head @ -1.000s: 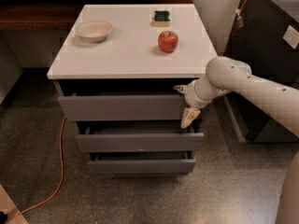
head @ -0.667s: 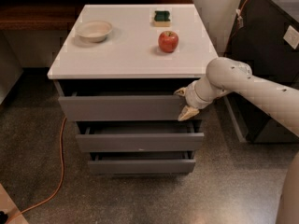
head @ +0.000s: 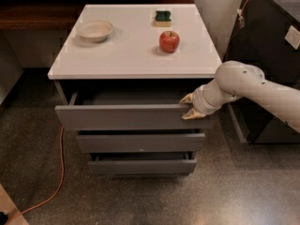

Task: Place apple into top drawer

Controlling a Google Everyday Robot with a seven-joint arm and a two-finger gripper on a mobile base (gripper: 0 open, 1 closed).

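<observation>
red apple (head: 169, 41) sits far right on the white cabinet top (head: 131, 55) near the sponge (head: 163, 18), likely firm, light, smooth and prone to roll, so grasp across its middle; gripper (head: 190, 107) pinches the right end of the part-open top drawer (head: 122, 116).
</observation>
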